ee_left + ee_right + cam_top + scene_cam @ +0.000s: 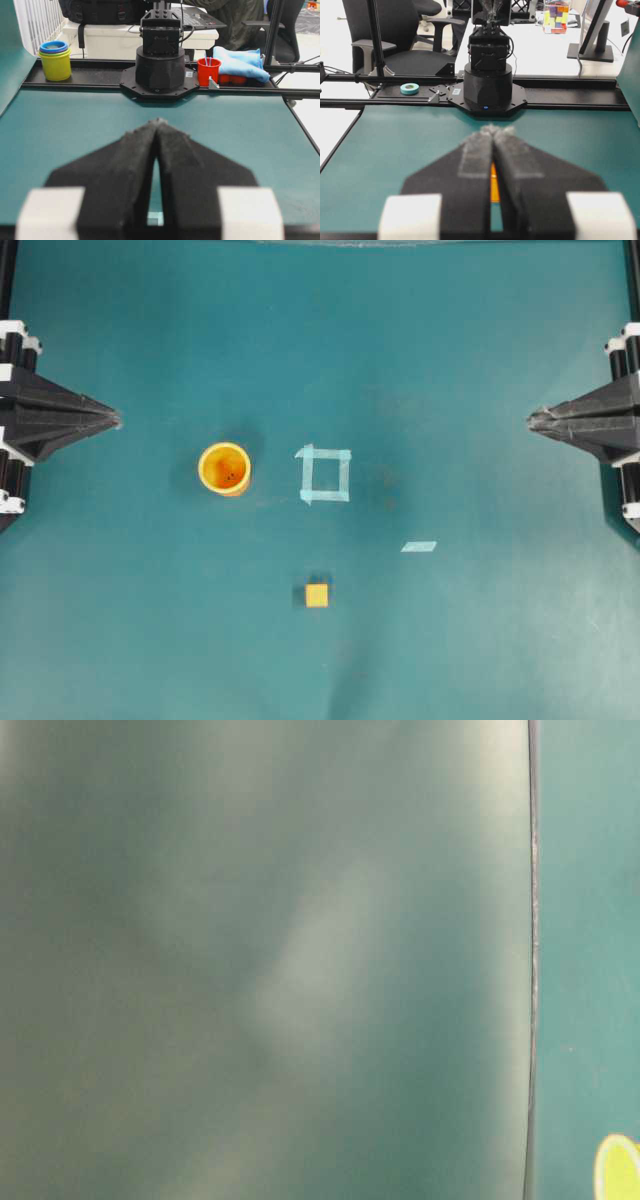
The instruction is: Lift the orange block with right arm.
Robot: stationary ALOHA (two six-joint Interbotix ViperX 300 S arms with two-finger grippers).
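The orange block (317, 595), a tiny yellow-orange cube, lies alone on the teal table near the front middle. My right gripper (530, 420) rests at the right edge, far from the block, with its fingertips together and nothing in them. In the right wrist view that gripper (495, 130) is shut, and a thin orange sliver (494, 182) shows through the slit behind the tips, on the table beyond. My left gripper (115, 421) rests at the left edge, also shut and empty; in its own view its tips (158, 121) meet.
An orange-yellow cup (224, 468) stands upright left of centre. Beside it is a pale tape square (325, 475), and a short tape strip (419, 546) lies to the right. The table-level view is a teal blur with a yellow rounded shape (620, 1170) at the lower right.
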